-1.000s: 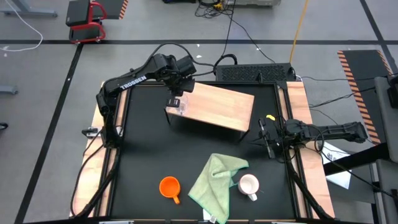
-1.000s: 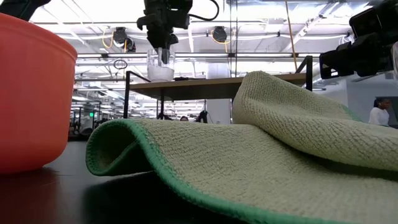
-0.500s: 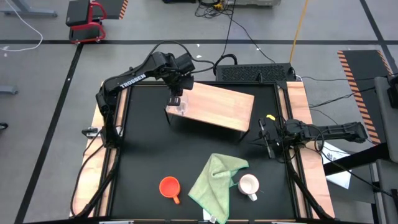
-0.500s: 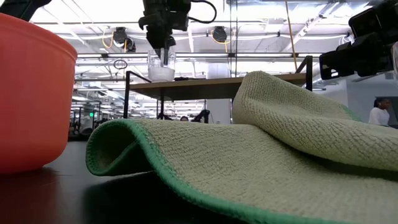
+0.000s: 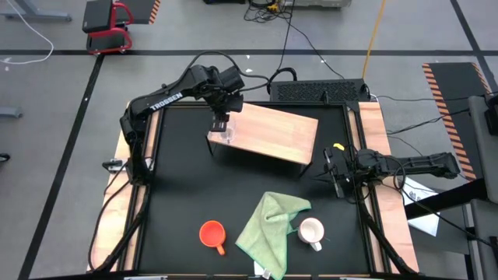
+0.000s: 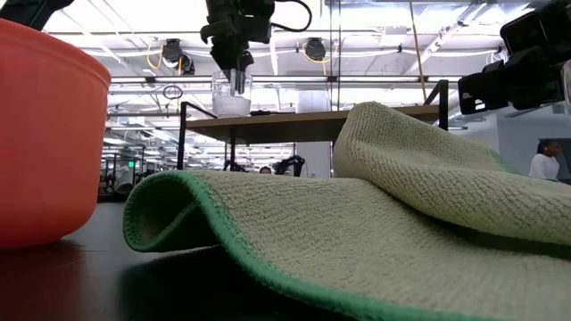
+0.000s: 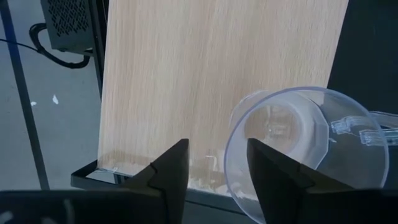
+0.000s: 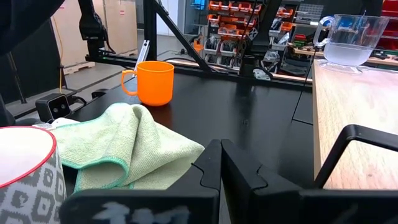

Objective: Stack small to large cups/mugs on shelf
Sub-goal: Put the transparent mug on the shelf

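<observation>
Black tabletop carries the shelf (image 5: 268, 134), where the glass cup (image 7: 305, 146) sits at its left corner with the left gripper's (image 5: 220, 123) fingers parted astride the rim, so lift straight up without nudging it; right gripper (image 5: 333, 173) waits clenched.

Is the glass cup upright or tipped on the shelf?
Upright. The glass cup stands level near the shelf's corner in the low view, and its open mouth faces up toward the left wrist camera.
</observation>
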